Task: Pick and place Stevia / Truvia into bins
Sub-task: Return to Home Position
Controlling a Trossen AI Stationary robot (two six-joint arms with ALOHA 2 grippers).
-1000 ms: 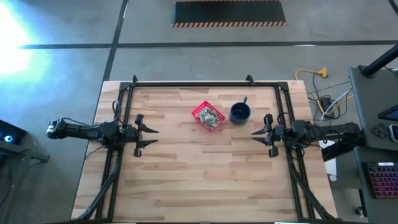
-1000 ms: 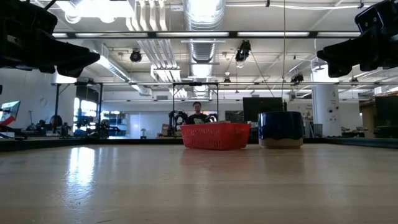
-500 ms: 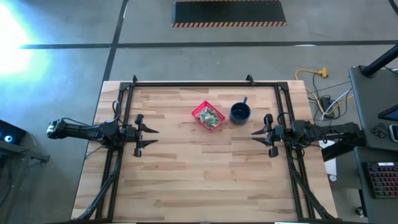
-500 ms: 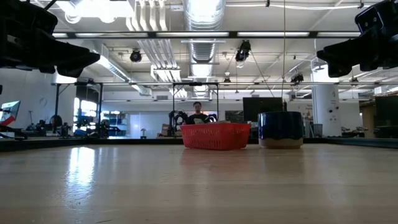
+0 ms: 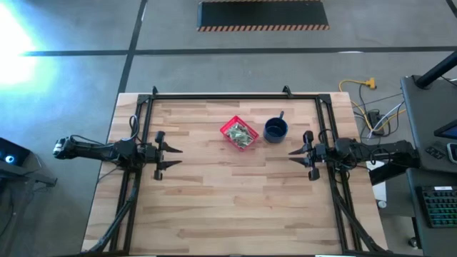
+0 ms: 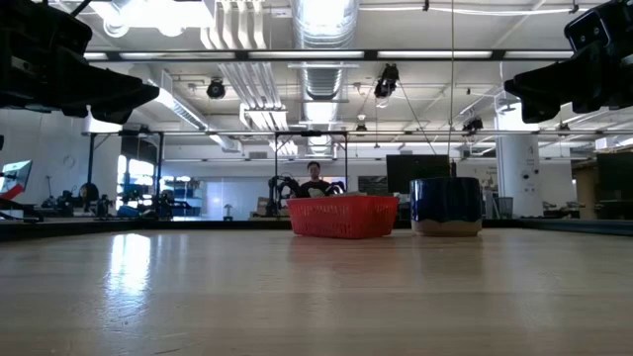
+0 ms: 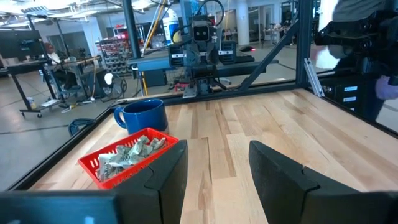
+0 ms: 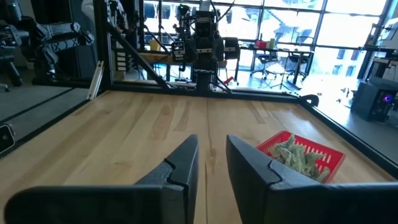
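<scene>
We find Stevia sachets (image 5: 241, 133) heaped in red basket (image 7: 124, 169), table (image 5: 228, 200) centre toward 12 o'clock; mug (image 5: 275, 130) at its 3 o'clock. No loose sachets visible; sorting looks finished. Left jaws at 9 o'clock, right jaws at 3 o'clock: both apart, empty.

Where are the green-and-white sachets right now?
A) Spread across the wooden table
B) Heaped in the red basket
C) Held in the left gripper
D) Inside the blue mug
B: the sachets lie heaped inside the red basket, which stands beside the blue mug.
</scene>
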